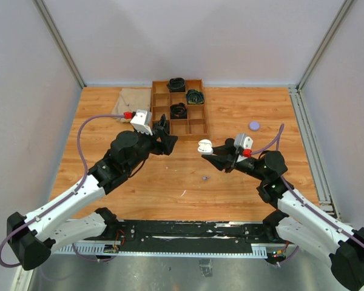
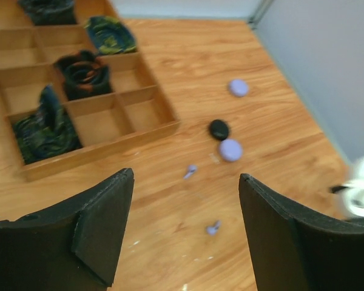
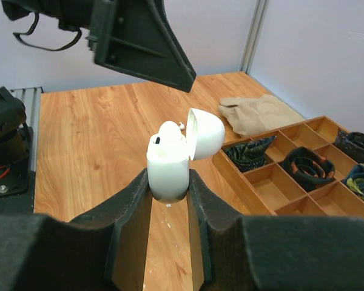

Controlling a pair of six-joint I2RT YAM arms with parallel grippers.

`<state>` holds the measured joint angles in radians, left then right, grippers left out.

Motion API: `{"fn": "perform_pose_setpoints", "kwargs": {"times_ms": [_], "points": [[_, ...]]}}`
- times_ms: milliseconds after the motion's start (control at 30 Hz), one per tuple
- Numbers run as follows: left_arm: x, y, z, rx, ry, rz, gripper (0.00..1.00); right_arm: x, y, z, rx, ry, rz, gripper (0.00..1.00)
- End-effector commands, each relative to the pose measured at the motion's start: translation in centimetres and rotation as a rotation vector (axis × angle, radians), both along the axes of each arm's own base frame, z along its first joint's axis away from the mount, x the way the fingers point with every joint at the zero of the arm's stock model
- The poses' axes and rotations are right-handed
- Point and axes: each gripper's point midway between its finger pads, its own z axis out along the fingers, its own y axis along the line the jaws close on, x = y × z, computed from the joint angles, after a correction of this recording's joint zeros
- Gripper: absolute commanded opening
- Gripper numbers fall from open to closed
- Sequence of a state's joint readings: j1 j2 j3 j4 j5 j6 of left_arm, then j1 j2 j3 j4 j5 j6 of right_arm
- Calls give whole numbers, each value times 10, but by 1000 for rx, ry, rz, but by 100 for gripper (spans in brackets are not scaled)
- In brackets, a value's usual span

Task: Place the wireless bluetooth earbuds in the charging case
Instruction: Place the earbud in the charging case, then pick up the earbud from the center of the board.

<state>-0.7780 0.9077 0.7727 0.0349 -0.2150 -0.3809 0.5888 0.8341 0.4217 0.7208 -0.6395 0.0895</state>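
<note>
Pinching a glossy white plastic charging case low on its body with the right jaws, hinged lid flipped back, a white bud seemingly sitting in one well. Holding the left jaws spread wide and empty above the wood-grain counter, over a tiny lilac stemmed plastic earbud and a second lilac earbud, both lying loose, well apart from the case. Judging these featherlight, stiff, slick, prone to skidding away; favouring a gentle pinch across the rounded head, stem pointing down
</note>
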Motion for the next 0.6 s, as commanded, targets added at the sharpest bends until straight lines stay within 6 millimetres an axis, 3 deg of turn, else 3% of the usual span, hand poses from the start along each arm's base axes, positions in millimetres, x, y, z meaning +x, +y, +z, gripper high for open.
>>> {"fn": "perform_pose_setpoints", "kwargs": {"times_ms": [0,233,567], "points": [[23,33,-35,177,111,107,75,8,-13,-16,-59,-34,-77,13],[53,77,-70,336,249,184,77,5,-20,-37,-98,-27,-105,13],[95,137,-123,434,454,300,79,2,-26,-42,-93,-21,-126,13]]}}
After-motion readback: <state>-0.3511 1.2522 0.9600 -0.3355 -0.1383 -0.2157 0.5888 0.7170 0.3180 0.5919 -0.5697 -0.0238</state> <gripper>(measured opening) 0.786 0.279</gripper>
